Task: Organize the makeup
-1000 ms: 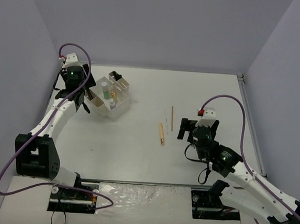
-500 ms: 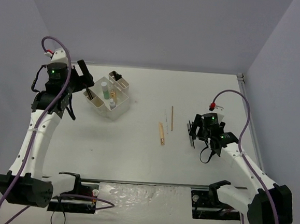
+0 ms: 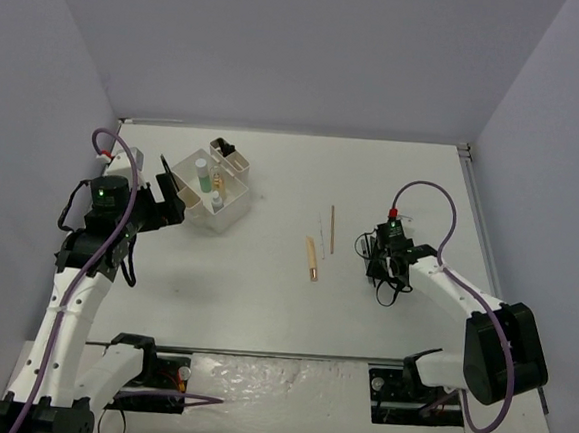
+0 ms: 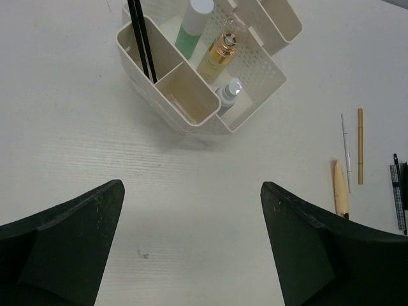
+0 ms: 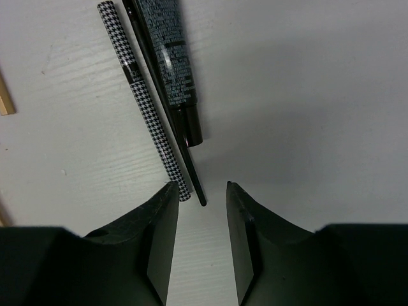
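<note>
The right claw (image 5: 202,188) is held half-closed, empty, just short of the pencil (image 5: 143,95), liner (image 5: 167,115) and tube (image 5: 169,57) laid close together on the surface (image 5: 306,95), far from the box (image 4: 191,118). Two could be pinched together. The left claw (image 4: 191,185) is spread, empty.

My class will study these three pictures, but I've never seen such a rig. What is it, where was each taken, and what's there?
Two robot arms work at a table. One picture looks down from above; the others come from wrist cameras. A white compartmented box holds three small bottles and black sticks. A tan pencil lies mid-table. The left gripper is open, empty. The right gripper hovers, jaws slightly apart, at the tip of a thin black stick, beside a houndstooth pencil and black tube.
</note>
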{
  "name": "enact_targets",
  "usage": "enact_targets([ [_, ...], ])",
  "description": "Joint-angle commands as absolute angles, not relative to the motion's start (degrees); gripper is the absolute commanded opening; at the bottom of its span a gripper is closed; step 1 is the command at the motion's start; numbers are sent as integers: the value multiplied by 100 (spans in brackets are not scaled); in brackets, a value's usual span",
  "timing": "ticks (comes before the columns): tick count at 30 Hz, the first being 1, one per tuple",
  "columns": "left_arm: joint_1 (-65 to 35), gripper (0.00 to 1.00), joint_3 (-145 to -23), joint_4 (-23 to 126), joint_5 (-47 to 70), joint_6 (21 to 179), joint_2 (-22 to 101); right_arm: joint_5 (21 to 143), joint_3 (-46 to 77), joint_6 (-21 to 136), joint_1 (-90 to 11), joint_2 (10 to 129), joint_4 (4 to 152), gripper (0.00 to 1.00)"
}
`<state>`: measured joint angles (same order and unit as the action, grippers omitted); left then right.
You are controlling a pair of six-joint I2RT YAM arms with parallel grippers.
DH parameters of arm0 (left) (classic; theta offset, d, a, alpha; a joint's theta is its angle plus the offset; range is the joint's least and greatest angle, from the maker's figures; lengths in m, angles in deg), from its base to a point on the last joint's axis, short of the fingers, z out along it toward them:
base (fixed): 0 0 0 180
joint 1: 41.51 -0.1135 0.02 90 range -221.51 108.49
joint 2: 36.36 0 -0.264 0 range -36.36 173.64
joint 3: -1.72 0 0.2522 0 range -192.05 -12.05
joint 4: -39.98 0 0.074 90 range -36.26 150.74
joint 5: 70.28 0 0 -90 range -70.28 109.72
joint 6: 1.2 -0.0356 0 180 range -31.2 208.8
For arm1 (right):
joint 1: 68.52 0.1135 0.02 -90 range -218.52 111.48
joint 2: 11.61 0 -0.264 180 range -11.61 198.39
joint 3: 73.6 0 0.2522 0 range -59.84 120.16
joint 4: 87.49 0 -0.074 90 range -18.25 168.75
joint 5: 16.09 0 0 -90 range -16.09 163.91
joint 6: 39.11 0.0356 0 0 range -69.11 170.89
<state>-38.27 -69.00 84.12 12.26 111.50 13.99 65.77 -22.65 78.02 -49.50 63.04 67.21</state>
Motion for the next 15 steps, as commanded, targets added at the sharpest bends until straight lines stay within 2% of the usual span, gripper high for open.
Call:
enact_targets([
  [1, -3852, 86, -7089, 8104, 1036, 11038, 1312, 6389, -2047, 7853, -5015, 6587, 6781, 30],
  [6, -3851, 86, -7093, 8125, 1005, 11033, 1275, 6330, -1992, 7857, -5015, 6772, 6817, 25],
  [15, -3852, 86, -7084, 8125, 1005, 11033, 1268, 6491, -1968, 7780, -4997, 6938, 6882, 23],
])
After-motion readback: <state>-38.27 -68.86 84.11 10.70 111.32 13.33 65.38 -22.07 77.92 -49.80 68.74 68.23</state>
